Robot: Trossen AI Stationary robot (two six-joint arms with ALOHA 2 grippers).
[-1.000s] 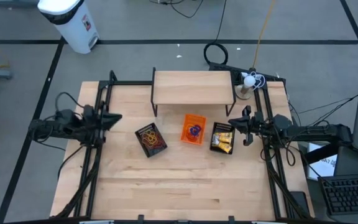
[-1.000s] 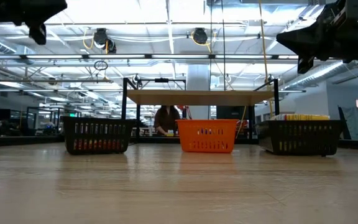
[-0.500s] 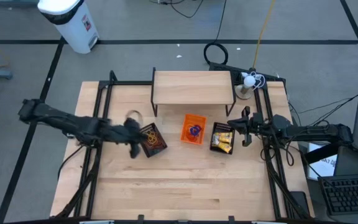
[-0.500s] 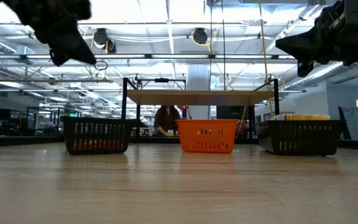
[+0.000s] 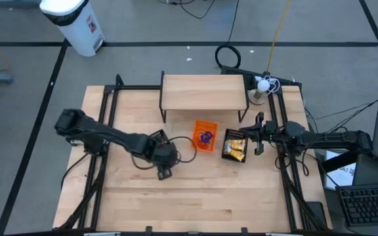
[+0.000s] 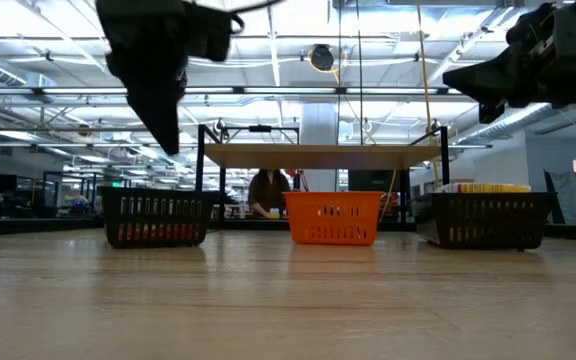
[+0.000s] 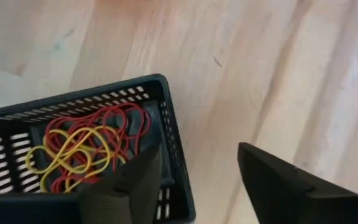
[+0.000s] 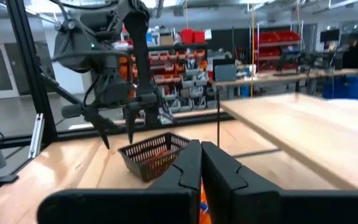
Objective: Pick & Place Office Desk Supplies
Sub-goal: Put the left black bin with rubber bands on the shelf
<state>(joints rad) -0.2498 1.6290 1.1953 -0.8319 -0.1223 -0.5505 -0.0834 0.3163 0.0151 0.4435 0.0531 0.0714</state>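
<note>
**Red and yellow bands sit sorted while the left claw hangs open above them**

Red and yellow rubber bands [image 7: 89, 146] lie tangled inside the left black mesh bin [image 7: 169, 134], kept apart from other kinds: blue and purple rings [image 5: 205, 137] fill the orange bin [image 5: 205, 124], and yellow-and-white packets [image 5: 234, 148] the right mesh bin [image 5: 227, 134]. Such grouping suggests sorting by type. Over the near corner of the band bin hovers the left claw [image 5: 163, 172], its fingers [image 7: 129, 180] spread wide and empty, probably positioned for a reach into that bin. Raised beside the packet bin, the right claw [image 8: 201, 163] waits pressed closed on nothing, clear of the light wooden worktop [image 5: 195, 196].
</note>
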